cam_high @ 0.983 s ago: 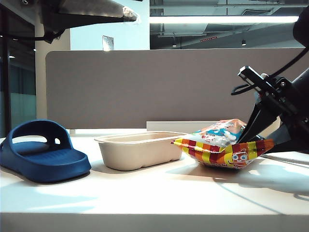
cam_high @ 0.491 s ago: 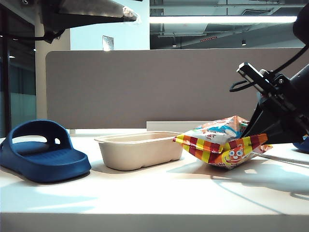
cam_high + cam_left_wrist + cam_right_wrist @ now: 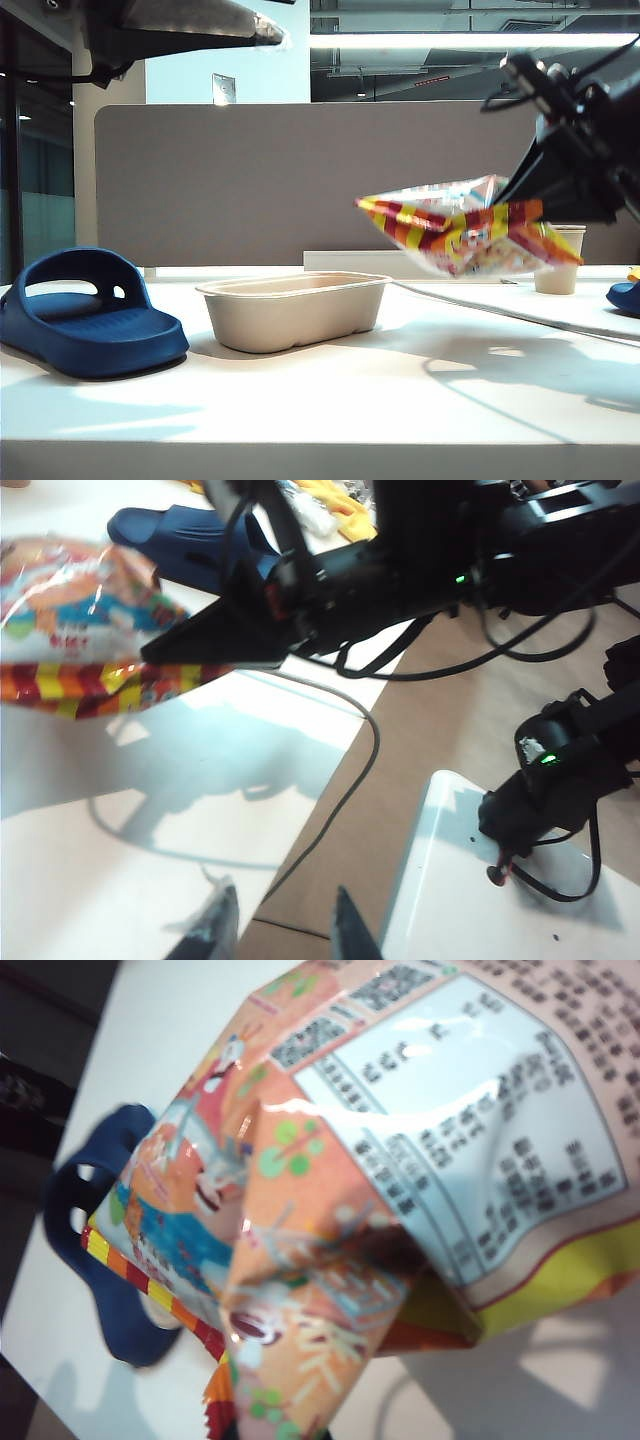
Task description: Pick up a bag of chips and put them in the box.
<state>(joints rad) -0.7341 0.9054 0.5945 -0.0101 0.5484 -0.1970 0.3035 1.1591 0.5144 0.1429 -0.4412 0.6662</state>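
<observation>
The right pincer (image 3: pixel 525 215) is clamped on the bag of chips (image 3: pixel 465 225) and holds it in the air above the counter (image 3: pixel 330 400), off toward the right end. The box (image 3: pixel 292 310) sits on the counter near its middle (a blue slipper (image 3: pixel 85 315) lies toward the left end). The left pincer (image 3: pixel 275 930) hangs with its fingers apart, holding nothing.
</observation>
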